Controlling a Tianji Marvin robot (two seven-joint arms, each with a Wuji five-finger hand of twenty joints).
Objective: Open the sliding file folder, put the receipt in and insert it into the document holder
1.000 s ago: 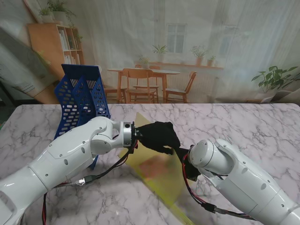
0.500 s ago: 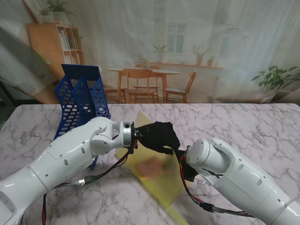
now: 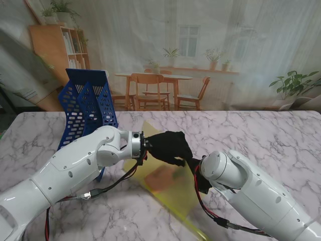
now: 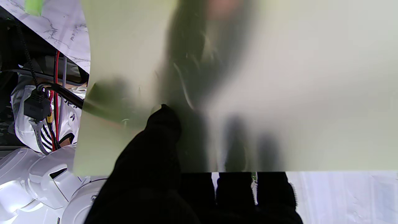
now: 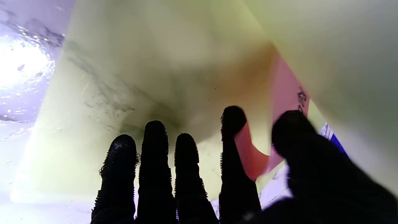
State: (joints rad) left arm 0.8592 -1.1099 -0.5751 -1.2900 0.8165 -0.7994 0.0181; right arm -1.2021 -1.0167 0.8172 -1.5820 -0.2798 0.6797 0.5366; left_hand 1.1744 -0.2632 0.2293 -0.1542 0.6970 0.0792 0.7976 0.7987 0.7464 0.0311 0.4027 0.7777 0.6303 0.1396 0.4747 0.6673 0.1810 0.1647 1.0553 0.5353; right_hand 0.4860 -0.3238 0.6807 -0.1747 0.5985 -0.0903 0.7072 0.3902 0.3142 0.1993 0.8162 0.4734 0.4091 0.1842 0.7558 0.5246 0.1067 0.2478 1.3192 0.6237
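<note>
A translucent yellow sliding file folder (image 3: 173, 193) lies in front of me with its top sheet lifted. My left hand (image 3: 169, 146), black-gloved, is shut on that top sheet (image 4: 279, 93), thumb (image 4: 163, 130) on one face and fingers behind the other. My right hand (image 3: 200, 176) reaches into the folder's open mouth and is mostly hidden in the stand view. In the right wrist view the right hand (image 5: 217, 174) pinches the pink receipt (image 5: 286, 93) between its thumb and first finger, inside the folder (image 5: 140, 62). The receipt (image 3: 160, 178) shows as a pinkish patch through the yellow plastic.
The blue mesh document holder (image 3: 88, 105) stands at the far left of the marble table (image 3: 261, 135), just beyond my left forearm (image 3: 75, 165). My right forearm (image 3: 256, 196) crosses the near right of the table.
My right arm pushed a little to the left into the folder, then eased back slightly. The pink patch under the yellow sheet shifted with it. The left hand kept its hold.
</note>
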